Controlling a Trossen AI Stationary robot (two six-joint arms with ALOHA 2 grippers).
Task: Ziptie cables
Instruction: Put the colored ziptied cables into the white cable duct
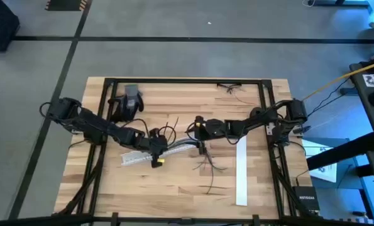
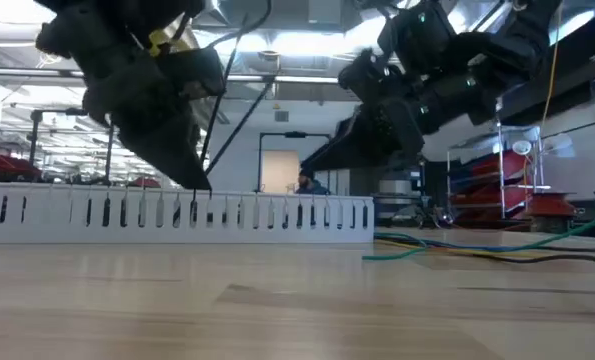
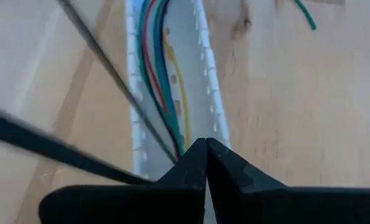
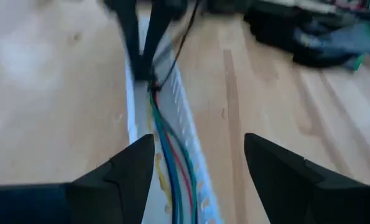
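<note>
A white slotted channel [image 1: 165, 149] lies on the wooden table, and thin cables [image 3: 163, 81] in green, red, blue and yellow run along inside it. My left gripper [image 3: 206, 144] is shut, its tips down in the channel where the cables bunch together [image 4: 152, 86]. A thin dark strand [image 3: 110, 71] rises away from that spot. My right gripper [image 4: 197, 168] is open just above the channel's other end, one finger on each side of it, touching nothing. In the low view the left gripper [image 2: 195, 180] points down into the channel [image 2: 277, 218]. My left gripper is shut on the cable bunch [image 3: 177, 148] at its fingertips, inside the white channel. The fingers come from above, slanting down, and lie along the cables. The cables lie slack along the channel floor. The fingertips hide the exact spot of contact.
A plain white strip [image 1: 241, 171] lies toward the right near side. Loose wires [image 1: 209, 166] sprawl on the table near the channel, with more at the far edge [image 1: 231, 88]. A dark object [image 1: 130, 100] sits at the far left. A black frame [image 1: 174, 80] borders the table.
</note>
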